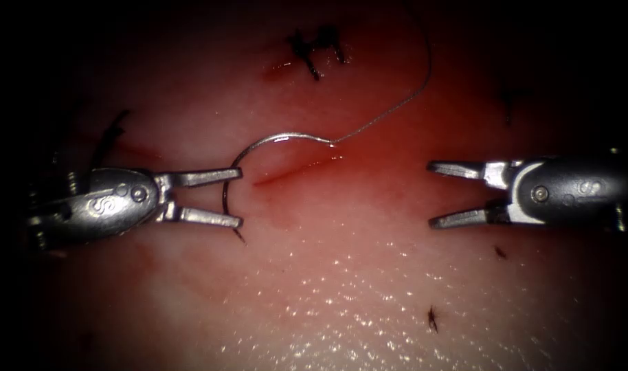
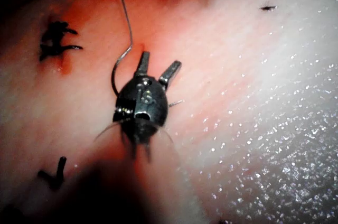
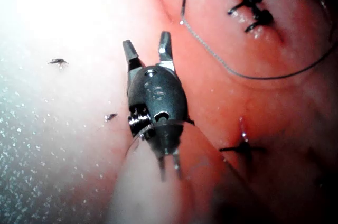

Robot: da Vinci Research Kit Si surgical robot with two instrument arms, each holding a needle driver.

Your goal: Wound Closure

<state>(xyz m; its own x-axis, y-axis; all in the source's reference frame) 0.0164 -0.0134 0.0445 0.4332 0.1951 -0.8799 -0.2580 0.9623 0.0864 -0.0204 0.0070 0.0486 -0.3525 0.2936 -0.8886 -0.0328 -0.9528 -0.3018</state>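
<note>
The cut (image 1: pixel 293 170) is a short red line in the tissue (image 1: pixel 341 288). The curved needle (image 1: pixel 259 142) lies over the cut's left end, its tail near the cut's upper right end. Its arc bends down between the left tool's (image 1: pixel 239 197) open jaws. The sharp end (image 1: pixel 241 237) rests just below the lower jaw; I cannot tell if it is in the tissue. Thread (image 1: pixel 410 96) runs from the tail up and right. The right tool (image 1: pixel 431 194) stands open right of the cut, holding nothing. The left wrist view shows the left tool (image 2: pixel 158 61) and the needle (image 2: pixel 113 78). The right wrist view shows the right tool (image 3: pixel 147 42) and thread (image 3: pixel 237 73).
A tied dark stitch (image 1: pixel 317 48) with red fluid beside it sits above the cut. Other dark stitches lie at the left (image 1: pixel 111 134) and the right (image 1: pixel 510 99). Small cut thread ends (image 1: pixel 432 317) lie on the pale tissue below.
</note>
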